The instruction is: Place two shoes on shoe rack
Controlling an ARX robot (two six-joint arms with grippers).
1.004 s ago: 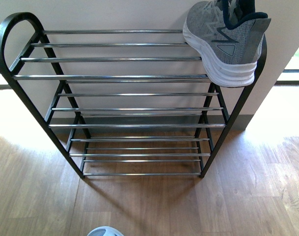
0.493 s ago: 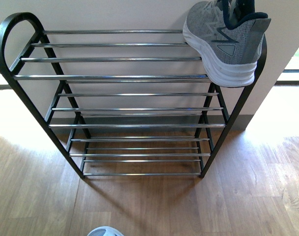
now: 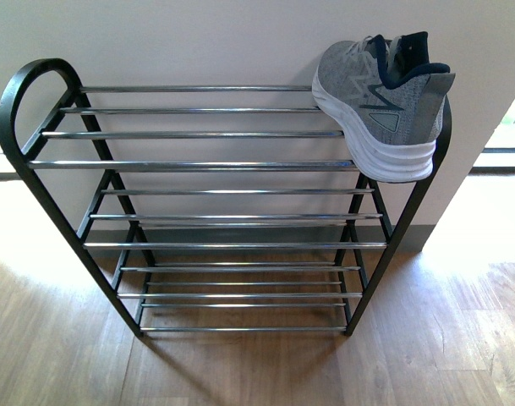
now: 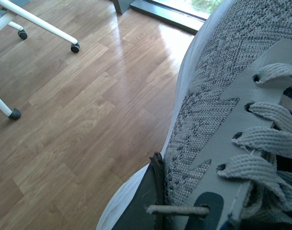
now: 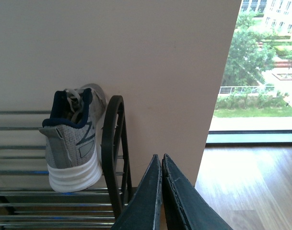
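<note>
well, nearest of all is the left claw (image 4: 155,196). one dark finger is pressed against the outer side of a grey sneaker (image 4: 208,120) near its collar. its partner is hidden, so i judge it to be pinching the shoe's wall rather than see it outright. the laces (image 4: 265,139) fill the left wrist view, with the wood floor (image 4: 78,120) and a white wheeled frame (image 4: 40,21) beyond, so this shoe looks lifted and not yet at the shelf.

the right claw (image 5: 160,165) has its fingers pressed together on nothing. it points at the wall just right of the black end loop (image 5: 114,143) of the shoe rack (image 3: 198,165).

farther off in the front view, no arm shows. the other sneaker (image 3: 380,101) sits on the top tier at about 1 o'clock. its heel overhangs the front rod toward 6 o'clock, and free rods run off toward 9 o'clock.

risks, as i judge them: a grip on soft knit may let the shoe swing or slip. a narrow toe could drop between the rods. bringing the shoe in too close to 1 o'clock could nudge the overhanging one off. the right arm, near the loop, could bump the rack.
</note>
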